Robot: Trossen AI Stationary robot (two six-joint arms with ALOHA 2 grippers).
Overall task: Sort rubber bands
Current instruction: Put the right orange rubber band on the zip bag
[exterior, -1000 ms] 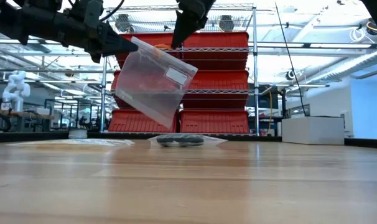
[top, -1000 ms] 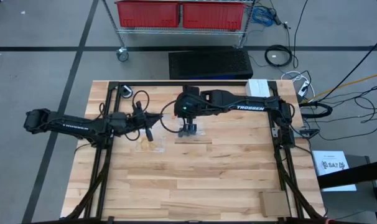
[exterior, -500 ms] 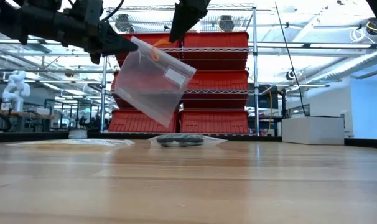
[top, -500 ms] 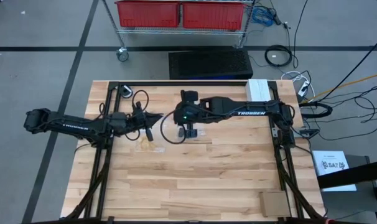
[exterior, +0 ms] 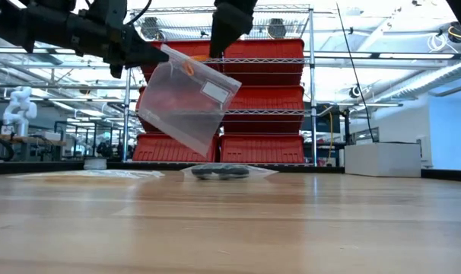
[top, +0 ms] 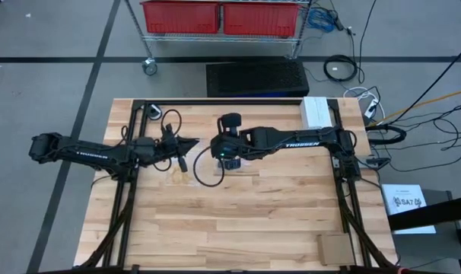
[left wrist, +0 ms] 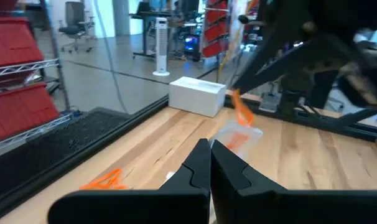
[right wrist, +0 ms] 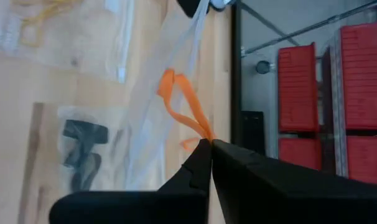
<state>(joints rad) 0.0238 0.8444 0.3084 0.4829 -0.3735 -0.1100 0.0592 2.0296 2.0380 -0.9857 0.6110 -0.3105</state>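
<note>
A clear plastic bag (exterior: 186, 99) hangs in the air above the table's middle, and my left gripper (exterior: 159, 53) is shut on it. My right gripper (right wrist: 208, 142) is shut on an orange rubber band (right wrist: 183, 102) that reaches to the bag's upper edge (exterior: 189, 67); whether it is inside the bag, I cannot tell. On the table below lies a second clear bag with black rubber bands (right wrist: 83, 152). A third bag with pale yellow rubber bands (right wrist: 36, 18) lies flat toward the left. More orange loops (left wrist: 101, 180) rest on the wood. My left gripper pinches the bag's top corner (exterior: 165, 52) between its two shut fingers, coming in level from the table's left. The bag hangs tilted below the fingers, clear of the table. My right gripper pinches one end of the orange band (right wrist: 203, 137) at its fingertips, slanting down from the right. The loop is lifted clear and reaches out toward the bag's edge.
A white box (top: 316, 110) stands at the table's far right corner. A cardboard piece (top: 335, 249) lies at the near right. Black cables (top: 158, 114) run at the far left. The near half of the wooden table (top: 238, 221) is bare.
My right gripper has hardly moved, but its wrist has rolled. The orange band is still at the bag's upper edge. The bag stays where it was.
</note>
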